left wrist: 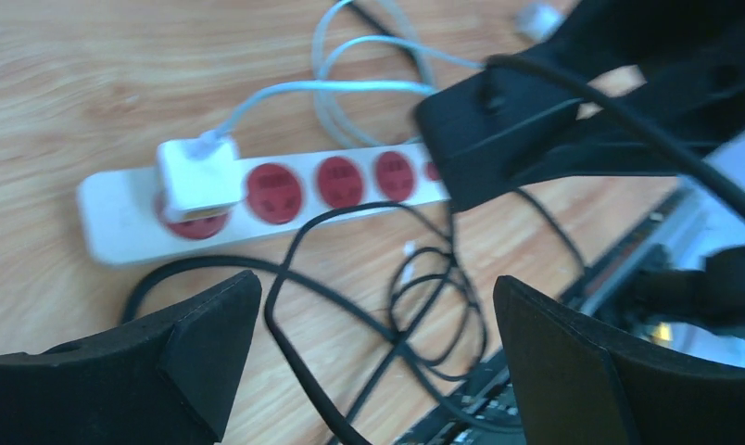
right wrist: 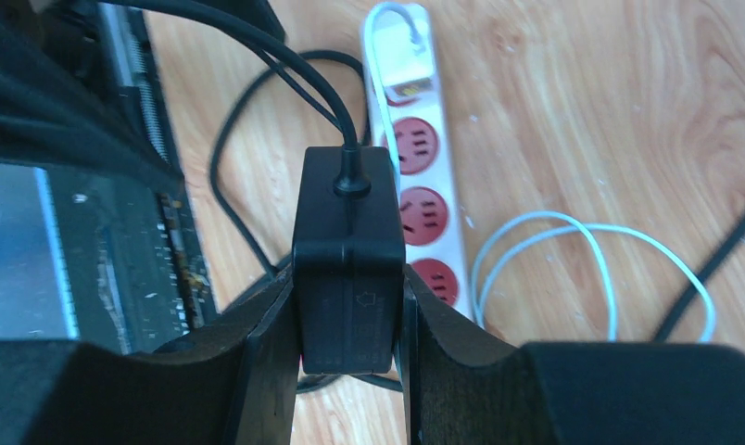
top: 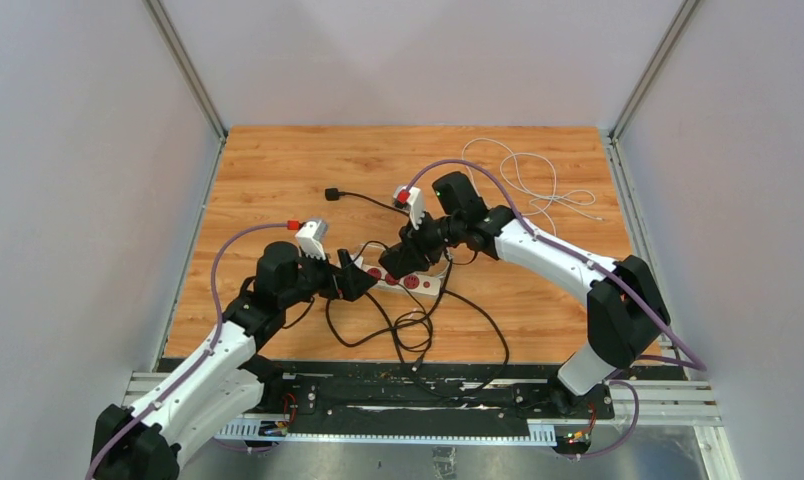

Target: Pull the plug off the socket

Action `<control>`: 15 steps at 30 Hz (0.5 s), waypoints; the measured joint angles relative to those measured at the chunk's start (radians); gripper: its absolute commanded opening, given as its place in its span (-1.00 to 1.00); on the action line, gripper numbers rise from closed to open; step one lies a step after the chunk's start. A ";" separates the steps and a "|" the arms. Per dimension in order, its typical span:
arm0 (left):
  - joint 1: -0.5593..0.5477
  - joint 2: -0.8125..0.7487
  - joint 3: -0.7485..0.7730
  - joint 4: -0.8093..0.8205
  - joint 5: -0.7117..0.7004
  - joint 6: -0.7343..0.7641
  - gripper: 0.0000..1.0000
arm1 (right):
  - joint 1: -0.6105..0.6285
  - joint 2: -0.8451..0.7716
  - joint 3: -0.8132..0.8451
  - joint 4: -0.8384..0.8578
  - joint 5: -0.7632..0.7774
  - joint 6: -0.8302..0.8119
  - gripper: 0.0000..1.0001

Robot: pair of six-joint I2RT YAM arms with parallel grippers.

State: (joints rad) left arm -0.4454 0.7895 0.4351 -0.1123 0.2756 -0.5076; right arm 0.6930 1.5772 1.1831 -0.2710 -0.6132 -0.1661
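Wood-grain table (top: 278, 170) seen from above, boxed by pale walls (top: 78, 200) at 9, 12 & 3 o'clock w/ metal posts (top: 188, 70) in the far corners. Black base rail (top: 428, 395) runs along the 6 o'clock edge. Most open room: bare boards from 9 round to 12 o'clock, w/ only a small loose cord end (top: 332, 194) lying there. White cable (top: 523, 185) loops take up 1–2 o'clock. Black cord (top: 418, 330) tangles fill the wood btwn table ctr & the 6 o'clock edge. Socket (left wrist: 119, 218), a cream bar w/ red outlets, lies flat just toward 6 o'clock of ctr, both arms meeting over it. White charger (left wrist: 197, 176) sits in its end outlet. Left arm comes from 7 o'clock, elbow bent, wrist aimed toward 3 o'clock. Left gripper (left wrist: 378, 362) hangs above the bar's charger end, fingers spread wide, clear of the bar. Right arm rises from 5 o'clock, elbow at 3 o'clock, forearm running toward 9, wrist tipped down over the bar's other end. Right gripper (right wrist: 348, 306) pinches the black plug (right wrist: 346, 213) by its sides, cord leaving its top. The prongs aren't seated in an outlet.
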 measured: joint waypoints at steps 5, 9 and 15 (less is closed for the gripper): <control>0.000 -0.073 -0.022 0.113 0.143 -0.054 0.99 | 0.000 0.000 0.000 0.073 -0.132 0.079 -1.00; 0.000 -0.099 -0.021 0.152 0.183 -0.082 0.96 | 0.000 -0.004 -0.002 0.138 -0.212 0.148 -1.00; -0.001 -0.072 -0.021 0.249 0.249 -0.134 0.70 | -0.001 -0.020 -0.005 0.232 -0.266 0.237 -1.00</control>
State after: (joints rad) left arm -0.4465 0.7170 0.4141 0.1371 0.5247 -0.6411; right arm 0.6922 1.5574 1.1782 -0.0395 -0.8795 0.0711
